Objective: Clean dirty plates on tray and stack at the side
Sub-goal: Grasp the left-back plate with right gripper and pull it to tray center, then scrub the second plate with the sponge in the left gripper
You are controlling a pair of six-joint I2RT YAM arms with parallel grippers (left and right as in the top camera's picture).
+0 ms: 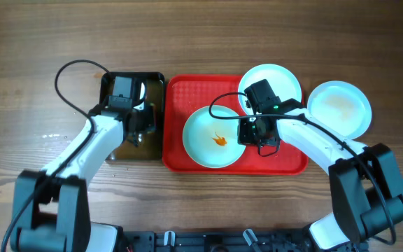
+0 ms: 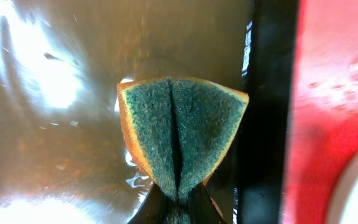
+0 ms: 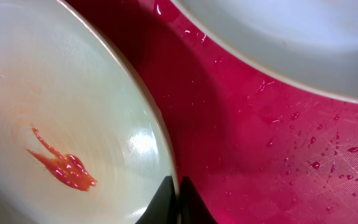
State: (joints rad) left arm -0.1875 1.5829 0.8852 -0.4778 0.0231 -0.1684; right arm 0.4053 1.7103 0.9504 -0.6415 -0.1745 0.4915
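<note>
Pinching the rim of the smeared plate (image 3: 73, 106) in the middle of the red tray (image 3: 241, 149), the right end effector (image 3: 178, 200) is clamped on it. A second plate (image 1: 287, 78) overlaps the tray's far-right corner; a third plate (image 1: 338, 108) lies on the tabletop (image 1: 201, 35) beside it. The left end effector (image 2: 178, 204) grips a folded green sponge (image 2: 194, 127) over the black basin (image 2: 36, 155).

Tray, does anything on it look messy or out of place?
Yes. The near plate has an orange smear at its centre, the far plate overhangs the tray's back rim, and droplets speckle the tray floor.
</note>
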